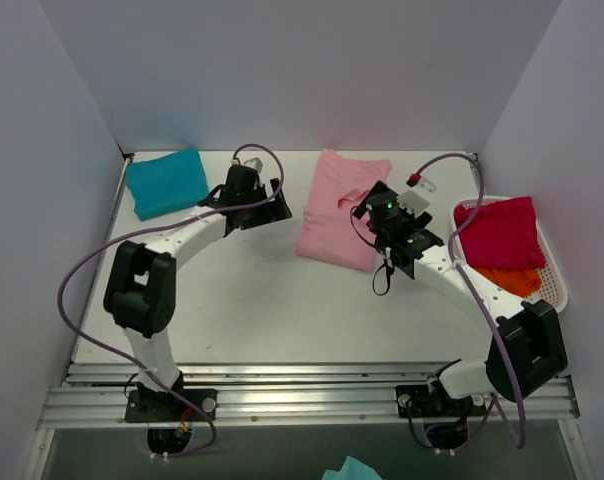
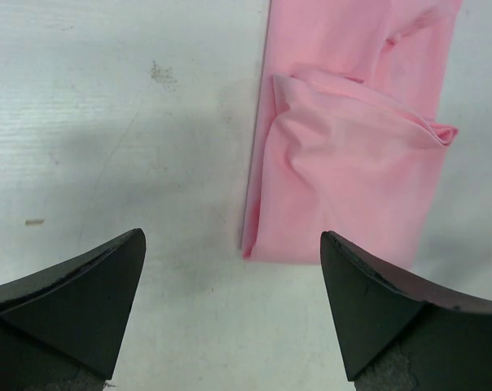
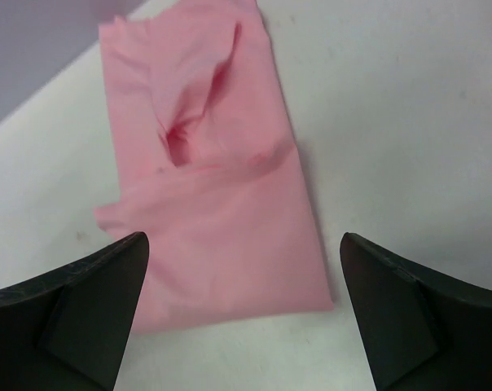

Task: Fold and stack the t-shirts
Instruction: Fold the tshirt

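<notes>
The light pink t-shirt (image 1: 337, 208) lies partly folded in a long strip at the table's middle back. It also shows in the left wrist view (image 2: 352, 155) and in the right wrist view (image 3: 221, 220). My left gripper (image 1: 267, 205) is open and empty, just left of the pink shirt. My right gripper (image 1: 377, 215) is open and empty, above the shirt's right edge. The teal-blue t-shirt (image 1: 167, 182) lies folded at the back left. The magenta-red t-shirt (image 1: 502, 232) lies over the orange one (image 1: 512, 280) in the basket at the right.
A white plastic basket (image 1: 554, 270) stands at the right edge. Walls close in the table at the left, back and right. A purple cable loops from each arm. A bit of teal cloth (image 1: 350, 470) shows below the table's front rail.
</notes>
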`<state>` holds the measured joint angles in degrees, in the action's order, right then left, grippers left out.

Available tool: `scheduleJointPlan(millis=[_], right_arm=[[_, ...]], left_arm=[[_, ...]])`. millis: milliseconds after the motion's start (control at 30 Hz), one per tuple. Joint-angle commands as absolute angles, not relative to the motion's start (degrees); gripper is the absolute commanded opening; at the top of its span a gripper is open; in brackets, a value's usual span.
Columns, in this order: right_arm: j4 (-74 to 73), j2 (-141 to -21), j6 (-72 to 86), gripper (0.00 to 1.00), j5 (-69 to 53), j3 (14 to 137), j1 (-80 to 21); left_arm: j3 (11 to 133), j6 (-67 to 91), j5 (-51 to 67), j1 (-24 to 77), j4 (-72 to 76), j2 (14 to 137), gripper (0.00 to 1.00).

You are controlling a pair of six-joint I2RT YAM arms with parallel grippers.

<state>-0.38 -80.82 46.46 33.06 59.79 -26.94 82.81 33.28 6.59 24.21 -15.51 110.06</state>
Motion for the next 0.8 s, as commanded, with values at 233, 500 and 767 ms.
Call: scheduleJointPlan(millis=[233,500,767], right_arm=[[7.2,-77.1,52.2,0.99,29.2,41.0,-32.0],[7.3,-78.5,52.6,0.98,30.6,41.0,-32.3],[9.4,-80.3,53.0,0.97,30.9,39.8,-32.3]], left_arm=[[67.3,38.6,-2.8,31.9,-1.0,101.4,0.97],[71.2,39.6,0.0,34.5,1.7,109.4,0.96],[70.7,42.9,0.5,34.5,1.1,111.4,0.95]])
